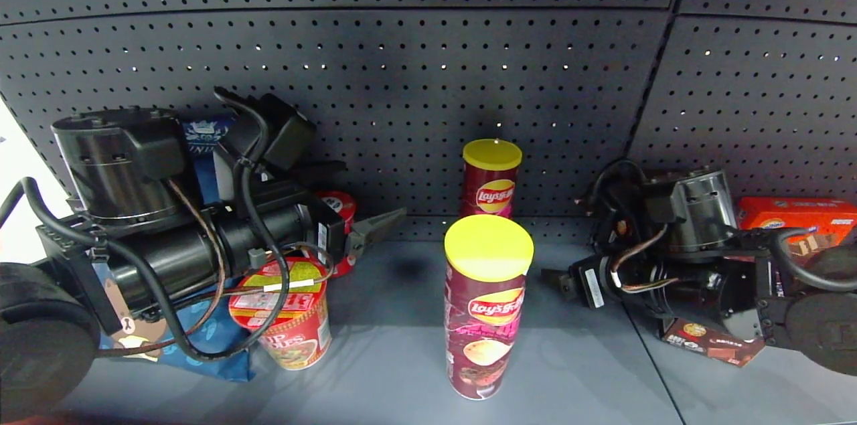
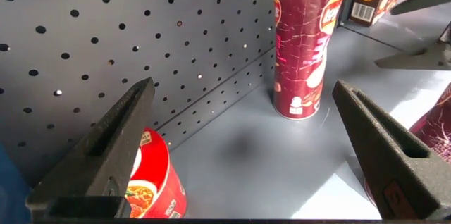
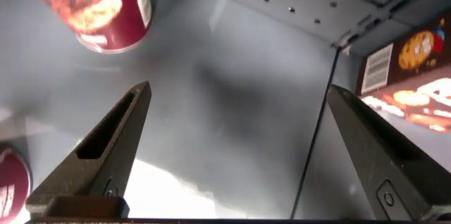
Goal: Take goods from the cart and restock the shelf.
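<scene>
Shelf: a grey shelf board with a dark pegboard back; the goods stand on it.
Front chip can: a maroon front chip can with a yellow lid stands upright near the middle of the shelf, toward its front edge.
Rear chip can: a second can of the same kind, the rear chip can, stands upright right behind the first, close to the pegboard back.
Cup noodles: a red cup of noodles stands upright on the left, partly under the left arm, with a blue bag just beside it.
Red bowl: a red noodle bowl sits at the back on the left, against the pegboard.
Boxes: an orange box lies at the far right by the back; a brown snack box lies nearer the front, under the right arm.
Left pincer: the left pincer is spread wide with nothing between its tips, low over the bare shelf between the red bowl and the cans.
Right pincer: the right pincer is likewise spread wide and empty, low over the shelf to the right of the cans, near the brown snack box.
</scene>
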### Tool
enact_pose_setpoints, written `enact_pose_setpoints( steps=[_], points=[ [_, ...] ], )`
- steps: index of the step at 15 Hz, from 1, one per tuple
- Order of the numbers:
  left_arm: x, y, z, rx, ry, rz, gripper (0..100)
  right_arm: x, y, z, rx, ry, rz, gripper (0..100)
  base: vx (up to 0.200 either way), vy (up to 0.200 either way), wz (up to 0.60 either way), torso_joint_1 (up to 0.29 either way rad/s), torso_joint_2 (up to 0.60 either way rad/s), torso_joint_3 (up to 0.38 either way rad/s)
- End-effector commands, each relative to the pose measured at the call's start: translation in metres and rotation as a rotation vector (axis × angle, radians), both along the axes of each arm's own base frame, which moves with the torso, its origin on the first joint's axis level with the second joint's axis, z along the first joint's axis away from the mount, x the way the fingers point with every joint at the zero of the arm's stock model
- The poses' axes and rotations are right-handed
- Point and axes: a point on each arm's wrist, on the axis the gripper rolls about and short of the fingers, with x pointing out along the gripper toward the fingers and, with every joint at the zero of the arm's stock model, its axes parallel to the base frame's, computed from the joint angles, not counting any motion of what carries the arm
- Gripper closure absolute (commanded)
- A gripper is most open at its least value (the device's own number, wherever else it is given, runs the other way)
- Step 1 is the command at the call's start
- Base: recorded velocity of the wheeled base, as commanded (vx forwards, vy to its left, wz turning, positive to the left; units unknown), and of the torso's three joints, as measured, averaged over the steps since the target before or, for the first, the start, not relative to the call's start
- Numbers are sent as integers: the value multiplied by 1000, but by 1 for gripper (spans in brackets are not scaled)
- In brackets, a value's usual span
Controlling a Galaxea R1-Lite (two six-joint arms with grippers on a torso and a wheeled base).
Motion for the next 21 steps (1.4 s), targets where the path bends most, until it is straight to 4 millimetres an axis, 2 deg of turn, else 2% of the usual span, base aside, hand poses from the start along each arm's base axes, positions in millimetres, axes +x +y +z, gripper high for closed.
enact_pose_setpoints(
  steps=[1,21],
  points=[
    [0,0,-1,1,3,0,0,-7,-4,4,7,-10,3,0,0,0,0,0,0,0],
    [-4,2,-9,13,28,0,0,-42,11,9,26,-19,128,0,0,0,0,0,0,0]
  ],
)
